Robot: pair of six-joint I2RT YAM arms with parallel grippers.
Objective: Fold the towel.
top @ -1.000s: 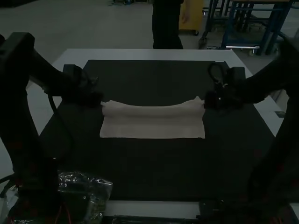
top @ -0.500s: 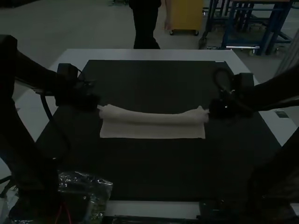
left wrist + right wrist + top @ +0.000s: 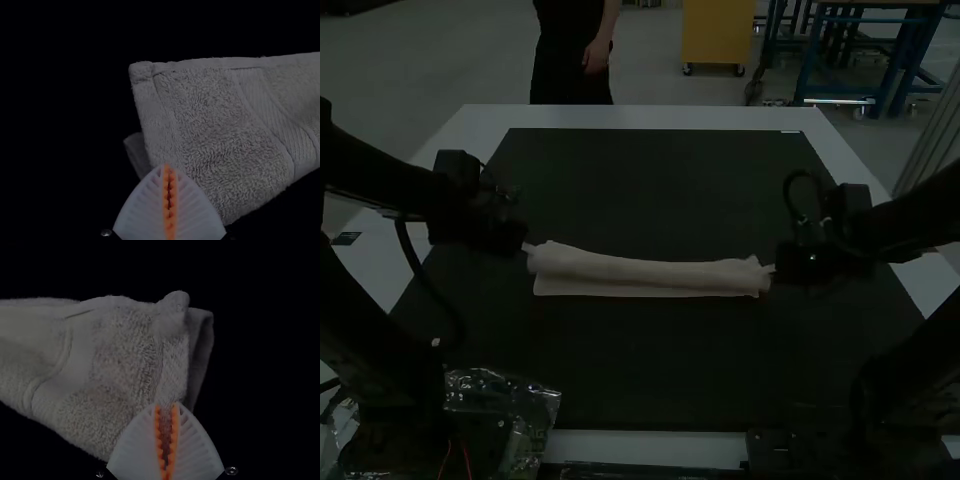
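My left gripper (image 3: 527, 246) is at the left end of the pale towel (image 3: 650, 273), and my right gripper (image 3: 772, 268) is at its right end. The towel lies as a narrow strip across the mat, its far part folded over toward the arms. In the left wrist view, my left gripper (image 3: 169, 167) is closed on the edge of the towel (image 3: 210, 120) near a corner. The right wrist view has my right gripper (image 3: 166, 406) pinching the side edge of the towel (image 3: 115, 355), cloth between its orange pads.
A dark mat (image 3: 650, 370) covers most of the white table (image 3: 640, 117). Near the left arm's base lies a crinkled clear plastic bag (image 3: 535, 405).
Both grippers have come nearer the arms' bases and slightly apart, bringing the towel's far edge over its near part. The strip of towel looks narrower.
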